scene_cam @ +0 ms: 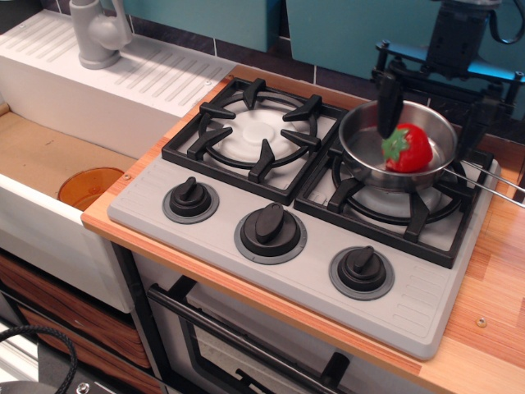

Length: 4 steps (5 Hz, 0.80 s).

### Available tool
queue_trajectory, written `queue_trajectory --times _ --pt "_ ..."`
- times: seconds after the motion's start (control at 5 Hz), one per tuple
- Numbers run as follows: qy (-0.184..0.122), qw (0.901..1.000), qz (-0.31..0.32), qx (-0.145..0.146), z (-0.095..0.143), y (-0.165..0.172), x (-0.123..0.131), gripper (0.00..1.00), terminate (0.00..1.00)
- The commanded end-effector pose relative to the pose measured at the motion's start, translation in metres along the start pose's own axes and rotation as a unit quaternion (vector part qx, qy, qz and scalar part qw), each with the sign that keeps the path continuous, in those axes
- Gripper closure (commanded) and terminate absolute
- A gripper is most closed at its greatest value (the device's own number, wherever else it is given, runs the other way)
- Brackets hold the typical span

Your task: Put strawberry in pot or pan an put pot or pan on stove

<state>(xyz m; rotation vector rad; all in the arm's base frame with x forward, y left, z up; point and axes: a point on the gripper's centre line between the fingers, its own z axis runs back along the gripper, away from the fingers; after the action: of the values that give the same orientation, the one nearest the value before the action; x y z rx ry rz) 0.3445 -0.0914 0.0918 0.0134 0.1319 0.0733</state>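
Claw (433,105) was spread wide, holding nothing. Left finger (389,103) dipped down inside the pan's rim; right finger sat outside the rim on the far right. Couldn't tell if either finger touched metal.

No brand, label or readable text anywhere in the single view.

Strawberry (408,148) lay below the claw, between the fingers but nearer the left one, free of both, on its side with the green top pointing left. It rested inside the pan (365,146).

Pan sat directly under the claw on the right burner grate of the stove (271,271), wire handle (492,182) running out lower right past the right finger.

Left of the claw: the second burner (256,131), bare. Below and left: three black knobs (270,223) in a row. Far left: white sink (123,98) with a grey faucet (98,33), and an orange basin (90,185) down in the well.
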Motion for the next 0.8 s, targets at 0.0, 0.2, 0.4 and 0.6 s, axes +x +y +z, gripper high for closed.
queue_trajectory --times 0.0,0.2,0.4,0.6 --pt "-0.060 0.9978 -0.024 -0.011 0.043 0.035 0.022 0.00 0.00" --pt "-0.065 0.9973 -0.033 -0.012 0.040 0.052 0.031 0.00 0.00" --pt "-0.075 0.9964 -0.037 -0.013 0.031 0.063 0.035 0.00 0.00" --pt "-0.087 0.9954 -0.033 -0.021 0.013 0.066 0.032 0.00 0.00"
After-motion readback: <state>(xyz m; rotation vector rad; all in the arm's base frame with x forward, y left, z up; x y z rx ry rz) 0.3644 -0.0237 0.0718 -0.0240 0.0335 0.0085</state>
